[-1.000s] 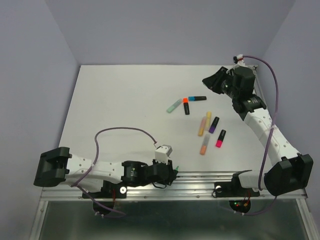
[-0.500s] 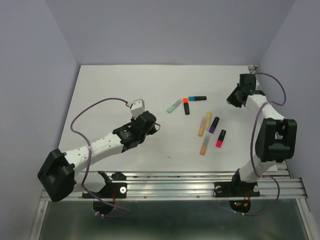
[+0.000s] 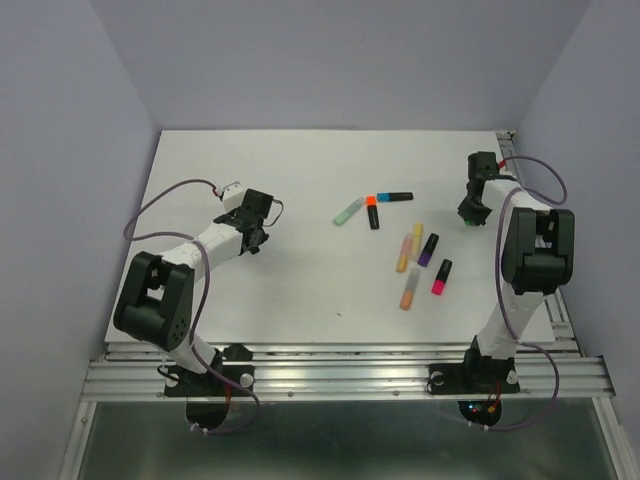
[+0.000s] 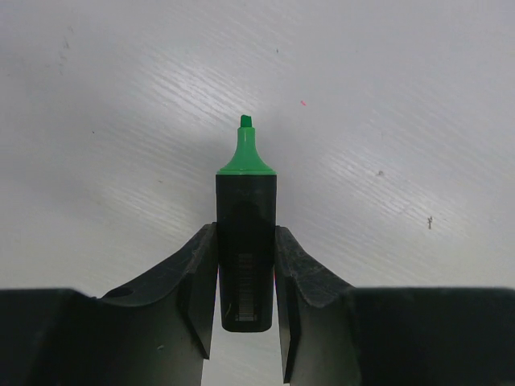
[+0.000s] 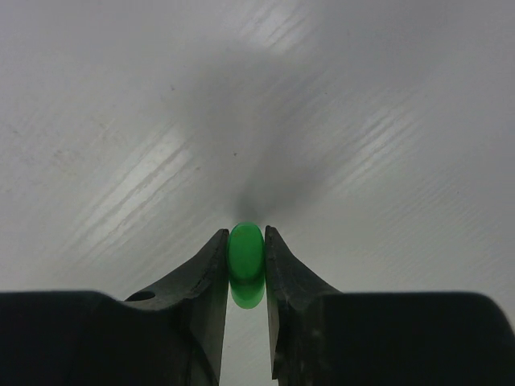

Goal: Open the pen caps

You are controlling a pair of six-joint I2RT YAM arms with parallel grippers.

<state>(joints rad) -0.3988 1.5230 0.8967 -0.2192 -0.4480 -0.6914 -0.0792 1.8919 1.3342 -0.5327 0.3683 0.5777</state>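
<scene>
My left gripper (image 3: pixel 256 233) is out over the left part of the table. In the left wrist view this gripper (image 4: pixel 246 230) is shut on a black highlighter body (image 4: pixel 245 265) whose bare green tip (image 4: pixel 246 133) points away from me. My right gripper (image 3: pixel 470 212) is at the far right. The right wrist view shows it (image 5: pixel 245 233) shut on a loose green pen cap (image 5: pixel 245 256), held just above the table. Other pen caps are on their highlighters mid-table: orange (image 3: pixel 371 201), blue (image 3: pixel 383 198), purple (image 3: pixel 424 258), pink (image 3: pixel 438 286).
Pastel highlighters lie in the same cluster: a mint one (image 3: pixel 348 211), a yellow one (image 3: pixel 416 238) and two orange ones (image 3: pixel 403 253) (image 3: pixel 409 288). The white table (image 3: pixel 250 300) is walled by purple panels. A metal rail (image 3: pixel 340 360) runs along the near edge.
The left arm has swung from the front rail out to the table's left side with the highlighter. The right gripper has moved a little right and nearer, ending low over the table's right edge.
</scene>
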